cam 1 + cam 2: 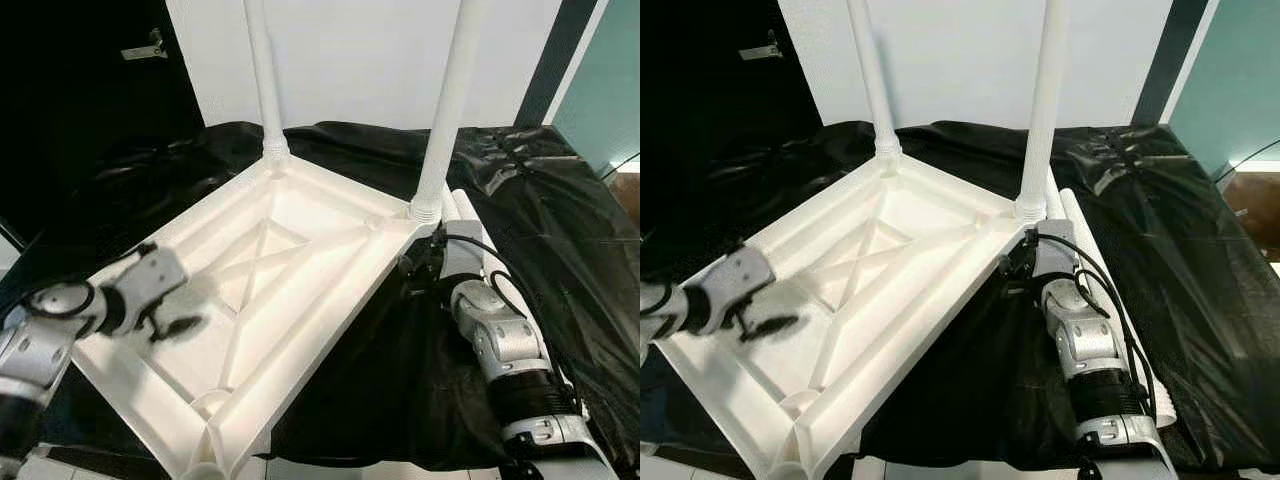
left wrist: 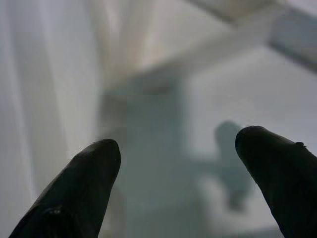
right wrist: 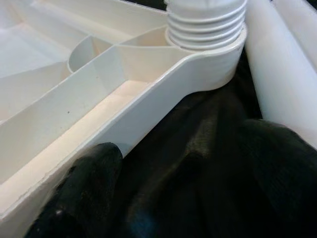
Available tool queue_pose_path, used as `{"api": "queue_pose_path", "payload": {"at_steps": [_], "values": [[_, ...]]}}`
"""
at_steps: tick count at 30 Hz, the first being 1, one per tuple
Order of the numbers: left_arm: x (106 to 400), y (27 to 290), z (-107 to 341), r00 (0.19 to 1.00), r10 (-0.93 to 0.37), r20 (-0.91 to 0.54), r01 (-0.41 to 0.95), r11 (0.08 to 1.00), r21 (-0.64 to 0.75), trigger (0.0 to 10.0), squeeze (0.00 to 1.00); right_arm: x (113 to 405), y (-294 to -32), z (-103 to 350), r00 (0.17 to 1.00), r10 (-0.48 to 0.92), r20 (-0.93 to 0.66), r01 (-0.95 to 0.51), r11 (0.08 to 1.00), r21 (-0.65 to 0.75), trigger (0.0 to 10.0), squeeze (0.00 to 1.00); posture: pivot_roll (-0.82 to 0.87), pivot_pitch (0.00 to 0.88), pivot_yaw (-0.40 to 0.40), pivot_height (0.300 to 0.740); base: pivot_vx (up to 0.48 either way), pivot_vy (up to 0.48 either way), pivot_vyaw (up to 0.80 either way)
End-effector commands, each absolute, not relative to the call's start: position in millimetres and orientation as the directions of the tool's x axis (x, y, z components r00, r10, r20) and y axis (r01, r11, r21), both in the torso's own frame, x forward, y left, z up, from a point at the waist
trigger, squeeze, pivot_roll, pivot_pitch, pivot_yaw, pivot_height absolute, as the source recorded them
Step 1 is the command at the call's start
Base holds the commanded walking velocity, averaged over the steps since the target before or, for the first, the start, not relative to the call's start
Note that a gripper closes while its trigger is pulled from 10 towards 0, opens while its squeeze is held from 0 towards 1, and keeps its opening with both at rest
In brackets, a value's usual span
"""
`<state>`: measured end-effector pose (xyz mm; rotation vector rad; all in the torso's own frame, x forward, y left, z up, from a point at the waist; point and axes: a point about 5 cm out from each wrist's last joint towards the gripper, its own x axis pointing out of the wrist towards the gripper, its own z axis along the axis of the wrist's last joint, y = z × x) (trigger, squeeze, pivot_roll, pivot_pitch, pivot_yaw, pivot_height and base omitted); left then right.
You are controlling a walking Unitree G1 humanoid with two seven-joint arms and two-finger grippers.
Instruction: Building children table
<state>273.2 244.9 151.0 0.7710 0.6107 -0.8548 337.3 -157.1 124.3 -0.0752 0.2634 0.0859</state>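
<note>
Upturned tabletop (image 1: pixel 300 270) sits on the black sheet (image 1: pixel 560 230) with two legs (image 1: pixel 448 110) screwed in, left gripper (image 2: pixel 178 163) spread over its ribs, right gripper (image 3: pixel 94 173) (can't tell its spread) at the edge—a nudge could slide it off.

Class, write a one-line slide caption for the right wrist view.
Right gripper beside the upturned white tabletop, near a screwed-in leg, over black cloth.
</note>
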Motion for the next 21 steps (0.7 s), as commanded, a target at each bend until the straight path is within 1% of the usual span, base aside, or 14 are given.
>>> {"api": "queue_pose_path", "payload": {"at_steps": [1, 6, 9, 13, 19, 21], "values": [[260, 217, 140, 0.406, -0.52, -0.751, 0.905, 0.341, 0.253, 10.0, 0.0, 341, -155, 120, 0.955, 0.09, -0.281, -0.109, 0.993, -0.05, 10.0, 0.0, -0.03, 0.009, 0.013, 0.74, 0.0, 0.0, 0.0], [250, 179, 131, 0.322, -0.634, -0.703, 0.943, 0.277, 0.183, 10.0, 0.0, 349, -150, 121, 0.954, 0.118, -0.275, -0.137, 0.989, -0.05, 10.0, 0.0, -0.03, 0.008, 0.009, 0.74, 0.0, 0.0, 0.0], [247, 165, 132, 0.294, -0.679, -0.673, 0.954, 0.252, 0.162, 10.0, 0.0, 353, -147, 122, 0.954, 0.137, -0.267, -0.156, 0.986, -0.051, 10.0, 0.0, -0.03, 0.007, 0.01, 0.74, 0.0, 0.0, 0.0], [243, 140, 139, 0.257, -0.758, -0.599, 0.966, 0.218, 0.138, 10.0, 0.0, 361, -139, 126, 0.952, 0.18, -0.248, -0.197, 0.98, -0.043, 10.0, 0.0, -0.03, 0.003, 0.013, 0.74, 0.0, 0.0, 0.0], [241, 134, 139, 0.258, -0.767, -0.588, 0.966, 0.22, 0.136, 10.0, 0.0, 364, -136, 125, 0.95, 0.191, -0.246, -0.208, 0.977, -0.045, 10.0, 0.0, -0.03, 0.002, 0.014, 0.74, 0.0, 0.0, 0.0], [242, 125, 144, 0.262, -0.788, -0.557, 0.965, 0.221, 0.14, 10.0, 0.0, 367, -130, 125, 0.943, 0.231, -0.238, -0.246, 0.969, -0.036, 10.0, 0.0, -0.03, 0.001, 0.014, 0.74, 0.0, 0.0, 0.0]]}}
